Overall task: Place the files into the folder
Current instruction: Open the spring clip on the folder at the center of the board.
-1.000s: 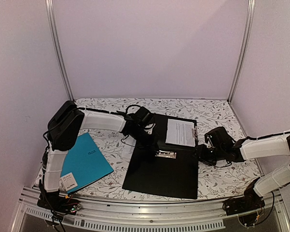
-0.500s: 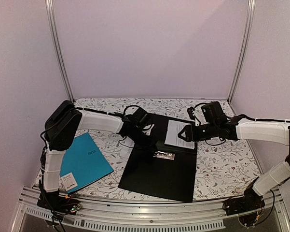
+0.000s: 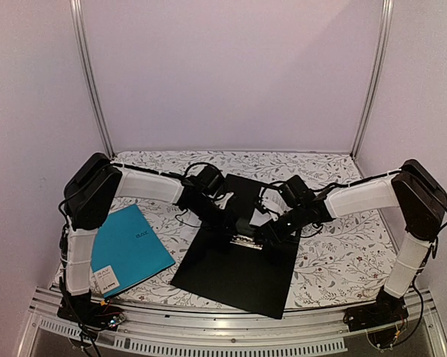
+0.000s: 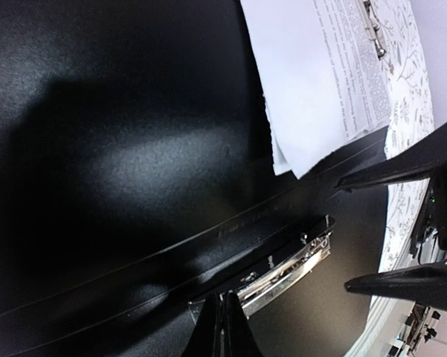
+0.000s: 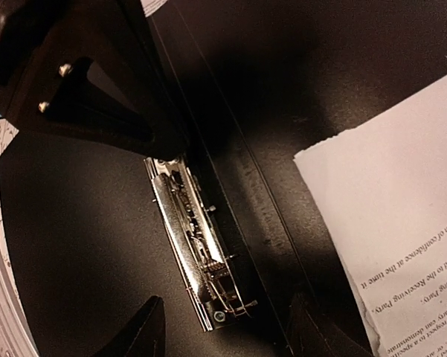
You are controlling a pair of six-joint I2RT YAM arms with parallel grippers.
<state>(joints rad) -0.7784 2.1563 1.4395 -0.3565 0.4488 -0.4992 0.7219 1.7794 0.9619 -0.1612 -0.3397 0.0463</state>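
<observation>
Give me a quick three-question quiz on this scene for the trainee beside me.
1. True or false: the teal folder holds the files.
2. The silver clip sits: A) inside the open black folder; B) on top of the files; C) on the teal folder.
3. Fill in: the left tool is shut; the right tool is ____.
Key: 1 false; 2 A; 3 open.

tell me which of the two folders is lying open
The black folder in the middle: it lies spread flat, its silver clip and the printed sheets showing inside. The teal folder left of it is closed.
</observation>
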